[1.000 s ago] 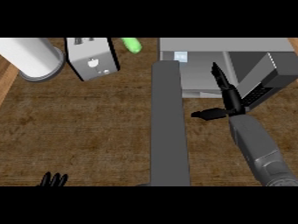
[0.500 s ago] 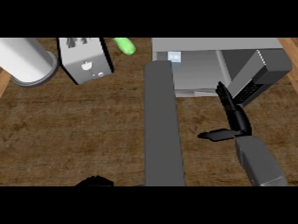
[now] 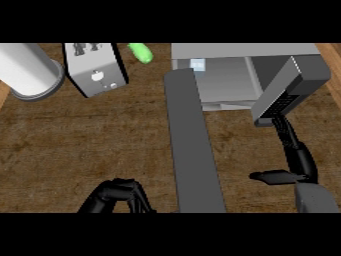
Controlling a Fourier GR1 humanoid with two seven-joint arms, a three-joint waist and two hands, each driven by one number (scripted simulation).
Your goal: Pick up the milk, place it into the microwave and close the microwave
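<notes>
1. Right hand (image 3: 297,160) is stretched toward the microwave (image 3: 236,80), fingers straight and together, tips at or just under the dark control-panel block (image 3: 289,92) at the oven's right; thumb sticks out left. Holds nothing.
2. Left hand (image 3: 117,196) shows at the lower edge, fingers curled down, nothing visible in it.
3. Milk (image 3: 197,64): prob. the small pale carton at the back-left of the cavity, so already inside.
4. Door (image 3: 193,145) is swung wide open, a long grey slab running toward the viewer, well left of the right hand.
5. Risk: right hand is on the panel side, not the door; pushing there shifts the oven w/o closing it.
6. Risk: reaching across the opening to the door could clip the cavity or nudge the carton.
7. Left hand sits near the door's free end; on its outer side, placed to push it shut.
8. Count: 1 microwave, 1 door, 1 carton, 2 hands, 1 white cylinder (image 3: 21,72), 1 grey toaster-like box (image 3: 94,70), 1 green item (image 3: 140,52).
</notes>
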